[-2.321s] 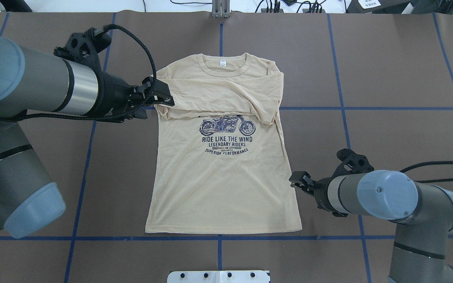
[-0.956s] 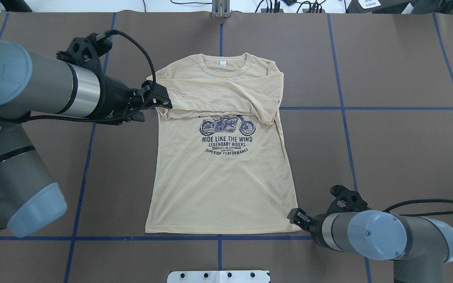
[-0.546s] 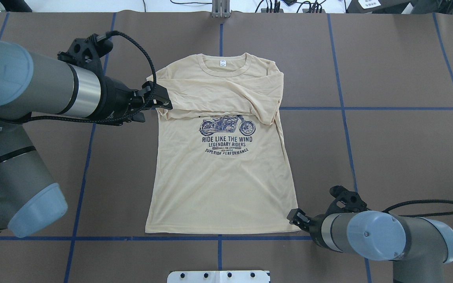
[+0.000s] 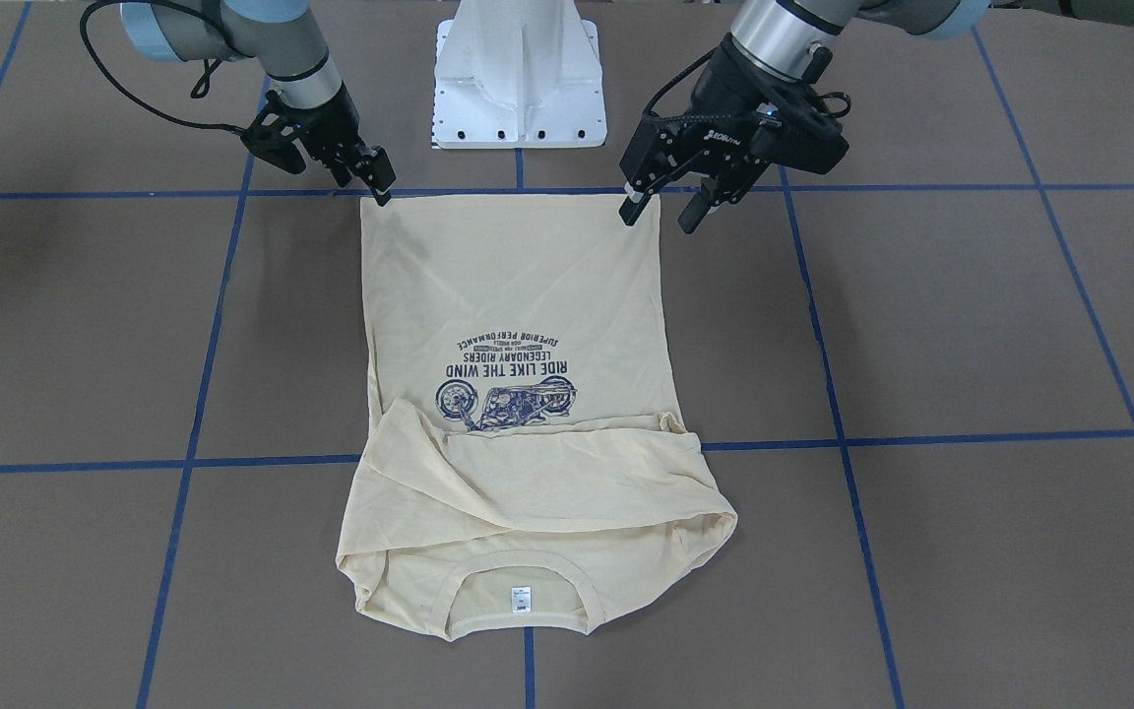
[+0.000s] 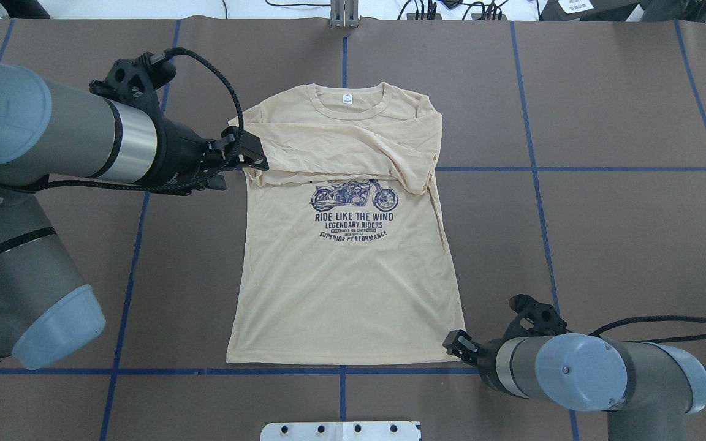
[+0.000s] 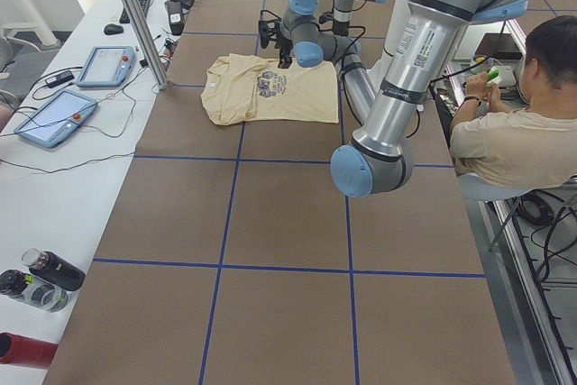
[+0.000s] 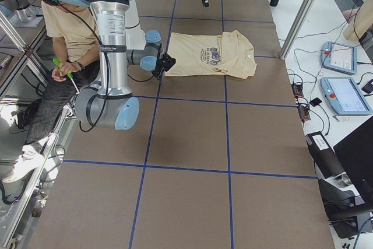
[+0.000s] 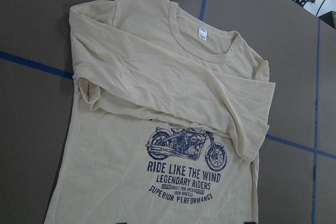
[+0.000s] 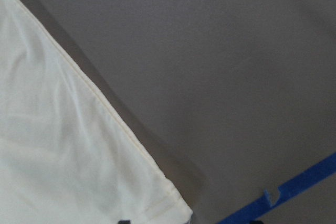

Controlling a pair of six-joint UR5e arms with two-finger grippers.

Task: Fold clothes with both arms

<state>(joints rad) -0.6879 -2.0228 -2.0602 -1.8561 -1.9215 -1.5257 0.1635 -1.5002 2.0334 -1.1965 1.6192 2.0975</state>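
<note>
The cream-yellow T-shirt (image 5: 347, 282) lies flat on the brown table, neck far from me, both sleeves folded across the chest above the navy motorcycle print. It also shows in the front view (image 4: 513, 286) and the left wrist view (image 8: 157, 103). My left gripper (image 5: 254, 154) is open and empty, held high over the shirt's left sleeve edge; in the front view (image 4: 662, 214) its fingers stand apart. My right gripper (image 5: 456, 342) is low at the hem's right corner, fingers slightly apart in the front view (image 4: 365, 182). The right wrist view shows that hem corner (image 9: 63, 145) close up.
The white pedestal base (image 4: 518, 79) stands just behind the hem. Blue tape lines (image 5: 537, 168) grid the table. A seated operator (image 6: 505, 132) is beside the robot. Tablets (image 6: 54, 114) and bottles (image 6: 36, 281) lie on the side bench beyond the far edge.
My right gripper has moved from beside the shirt's right edge down to the hem's right corner and edged a little closer. The left arm has barely moved.
</note>
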